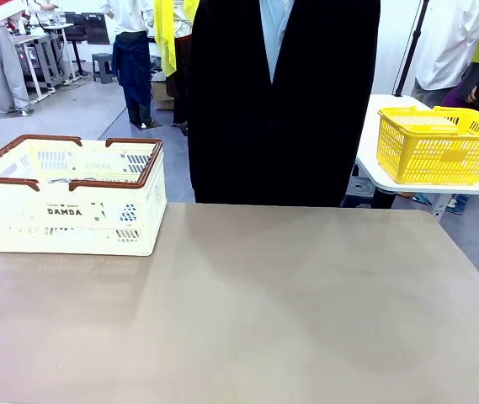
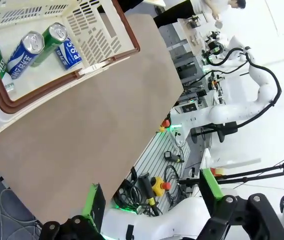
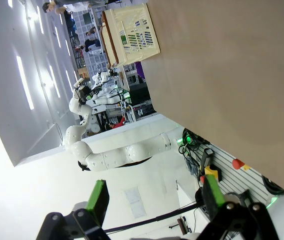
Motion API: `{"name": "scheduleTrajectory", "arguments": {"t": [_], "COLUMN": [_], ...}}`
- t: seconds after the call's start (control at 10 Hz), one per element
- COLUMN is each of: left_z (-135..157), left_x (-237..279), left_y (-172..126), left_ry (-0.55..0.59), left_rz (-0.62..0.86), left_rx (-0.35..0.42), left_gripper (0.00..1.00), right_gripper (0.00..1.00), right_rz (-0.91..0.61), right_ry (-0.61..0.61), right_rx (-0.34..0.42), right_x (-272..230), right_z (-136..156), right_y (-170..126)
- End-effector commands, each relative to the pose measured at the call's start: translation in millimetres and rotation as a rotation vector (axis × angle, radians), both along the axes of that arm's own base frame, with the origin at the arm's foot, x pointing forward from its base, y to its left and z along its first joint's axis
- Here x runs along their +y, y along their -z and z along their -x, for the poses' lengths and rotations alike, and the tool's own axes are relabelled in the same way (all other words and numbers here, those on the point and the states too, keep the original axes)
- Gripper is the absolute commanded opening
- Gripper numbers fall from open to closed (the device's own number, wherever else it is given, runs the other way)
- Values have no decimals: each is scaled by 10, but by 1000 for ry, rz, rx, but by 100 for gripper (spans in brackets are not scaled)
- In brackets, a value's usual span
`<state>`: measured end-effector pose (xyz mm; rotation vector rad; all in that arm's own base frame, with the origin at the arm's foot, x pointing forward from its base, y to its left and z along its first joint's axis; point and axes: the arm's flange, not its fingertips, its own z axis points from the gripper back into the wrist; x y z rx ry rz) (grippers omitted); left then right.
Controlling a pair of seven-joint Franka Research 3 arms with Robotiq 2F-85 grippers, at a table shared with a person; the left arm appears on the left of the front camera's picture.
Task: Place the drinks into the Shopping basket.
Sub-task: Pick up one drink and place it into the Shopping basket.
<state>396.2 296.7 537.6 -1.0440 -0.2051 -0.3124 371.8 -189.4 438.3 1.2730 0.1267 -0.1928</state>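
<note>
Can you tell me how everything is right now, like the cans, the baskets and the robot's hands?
blue can: lying on its side inside the shopping basket.
green can: lying beside the blue can, inside the same basket.
shopping basket: upright on the table.
yellow basket: upright on a separate white table.
left gripper: open, holding nothing.
right gripper: open, holding nothing.

Bright, even overhead light; ceiling glare whitens the right wrist view, and both wrist views bend at the edges.

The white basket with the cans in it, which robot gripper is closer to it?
Left. The left gripper hangs open just off the table edge from the white basket; the right gripper sees it far across the table.
</note>
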Motion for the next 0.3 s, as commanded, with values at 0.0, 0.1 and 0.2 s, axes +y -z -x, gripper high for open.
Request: {"name": "scheduleTrajectory", "arguments": {"t": [0.0,0.1,0.2], "left_z": [26,26,26], "left_x": [-2,-2,-2], "left_y": [7,7,7], "left_ry": [-1,-1,-1], "left_rz": [-11,-11,-11], "left_rx": [7,7,7], "left_gripper": [100,100,100], "right_gripper": [100,100,100], "right_rz": [5,5,5], "right_ry": [-10,-10,-10], "right_rx": [14,14,14], "right_x": [-1,-1,-1], "right_z": [25,25,25], "right_y": [-42,-42,-42]}}
